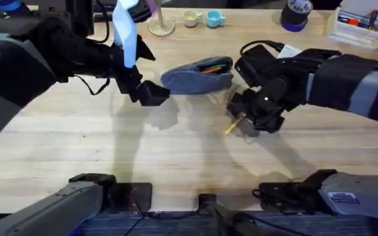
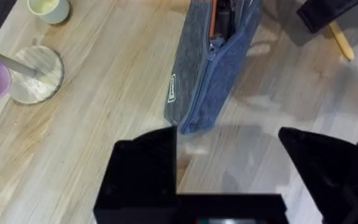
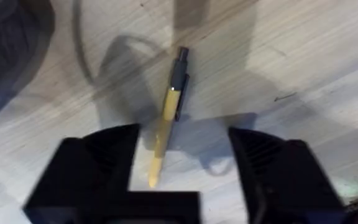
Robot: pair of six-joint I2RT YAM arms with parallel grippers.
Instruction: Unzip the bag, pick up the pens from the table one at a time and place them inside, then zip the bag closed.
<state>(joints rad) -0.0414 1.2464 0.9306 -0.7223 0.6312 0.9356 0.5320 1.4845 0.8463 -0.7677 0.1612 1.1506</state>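
Partly hidden: yellow pen (image 3: 166,118) under right pincer (image 3: 179,155).

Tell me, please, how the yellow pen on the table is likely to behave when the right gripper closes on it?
The yellow pen looks slim, rigid and probably light. Lying flat on the table, it may roll or skid between the open right gripper fingers. Its clip could limit rolling.

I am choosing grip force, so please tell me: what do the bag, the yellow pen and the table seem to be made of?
The bag: soft blue-grey woven fabric, matte; it sags and creases, with a small sewn label.
The yellow pen: probably smooth plastic, with a dark clip end; the finish is hard to judge.
The table: light wood planks with visible grain and seams, low sheen; solid or laminate is unclear.
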